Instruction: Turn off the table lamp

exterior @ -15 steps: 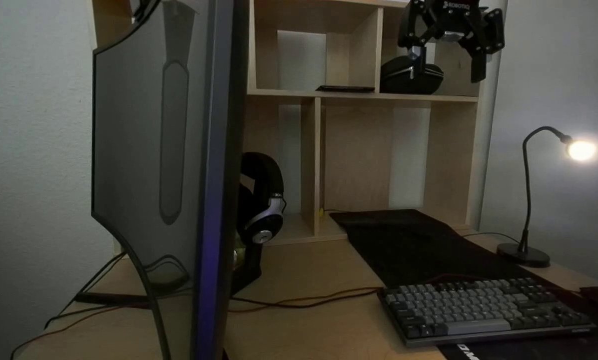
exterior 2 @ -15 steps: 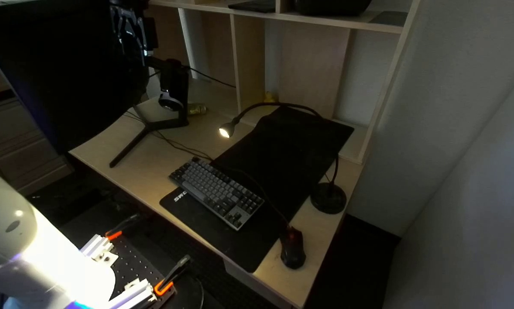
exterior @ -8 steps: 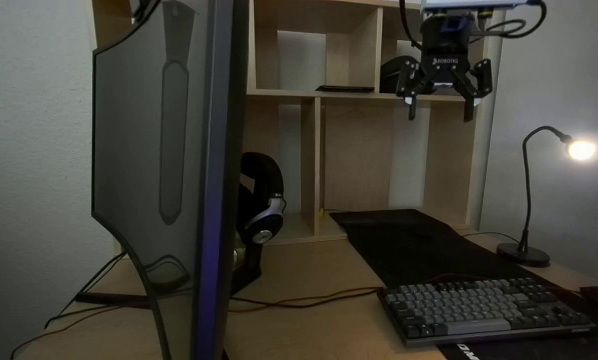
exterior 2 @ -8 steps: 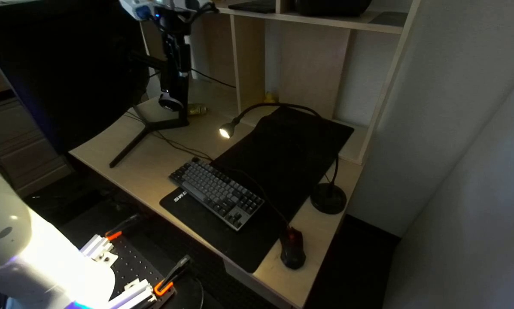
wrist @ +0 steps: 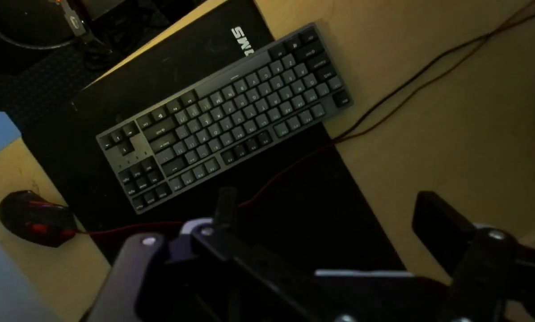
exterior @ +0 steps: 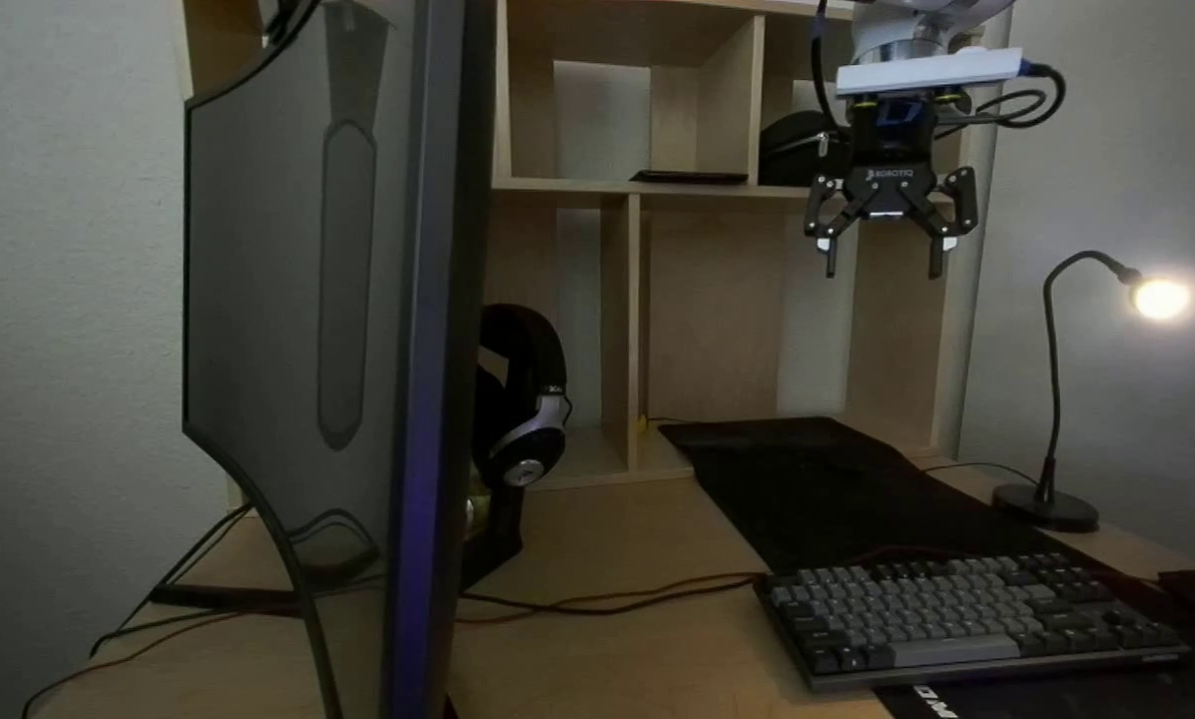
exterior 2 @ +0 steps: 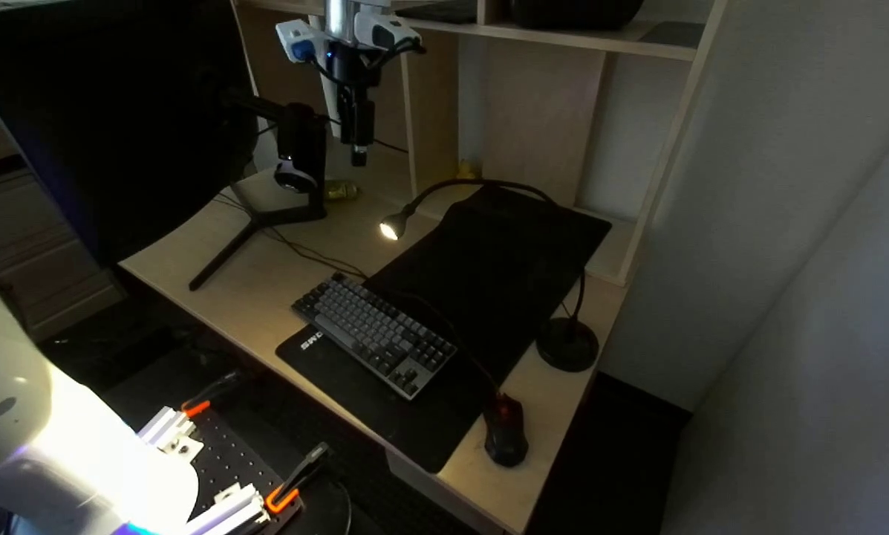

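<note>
"ROBOTIQ" on hand point(exterior: 884, 270), perhaps "SM" on mat point(wrist: 312, 210)

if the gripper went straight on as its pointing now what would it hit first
Probably the black desk mat, near the keyboard: the gripper points down and the wrist view shows mat ahead. Depth is unclear, so the keyboard's edge is possible.

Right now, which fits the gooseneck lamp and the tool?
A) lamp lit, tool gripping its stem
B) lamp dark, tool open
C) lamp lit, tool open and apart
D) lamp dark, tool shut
C: the gooseneck lamp head glows in both exterior views, and the tool hangs open, apart from it.
</note>
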Available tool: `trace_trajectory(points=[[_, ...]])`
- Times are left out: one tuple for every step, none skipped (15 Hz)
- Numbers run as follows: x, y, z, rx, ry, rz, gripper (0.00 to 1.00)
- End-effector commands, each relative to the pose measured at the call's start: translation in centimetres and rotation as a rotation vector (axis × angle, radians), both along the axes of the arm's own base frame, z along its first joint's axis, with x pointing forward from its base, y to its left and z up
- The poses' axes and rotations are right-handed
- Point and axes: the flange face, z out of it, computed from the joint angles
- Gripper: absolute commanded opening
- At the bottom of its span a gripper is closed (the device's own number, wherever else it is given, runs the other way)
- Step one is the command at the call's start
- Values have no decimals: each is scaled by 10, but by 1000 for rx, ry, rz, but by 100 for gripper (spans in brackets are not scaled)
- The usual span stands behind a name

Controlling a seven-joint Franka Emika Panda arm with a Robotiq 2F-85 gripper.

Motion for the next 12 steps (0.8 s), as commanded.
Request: trace_trajectory(points=[[60, -28, -48, -18, 0, -207, 100], [76, -38, -55, -15, -9, -266, 100], [93, -48, -64, -13, -9, -325, 100], [108, -62, -69, -11, -10, -382, 100], [120, -74, -76, -7, 6, -438, 100], [128, -81, -67, 12, 21, -490, 100], [104, -67, -75, -14, 0, -410, 100], [115, -76, -76, -7, 4, -448, 100], [123, -82, -76, -3, 4, -467, 100], [126, -84, -74, -3, 4, -475, 100], [127, -83, -72, -3, 4, -477, 100], [139, -88, -89, -21, 24, -568, 100]])
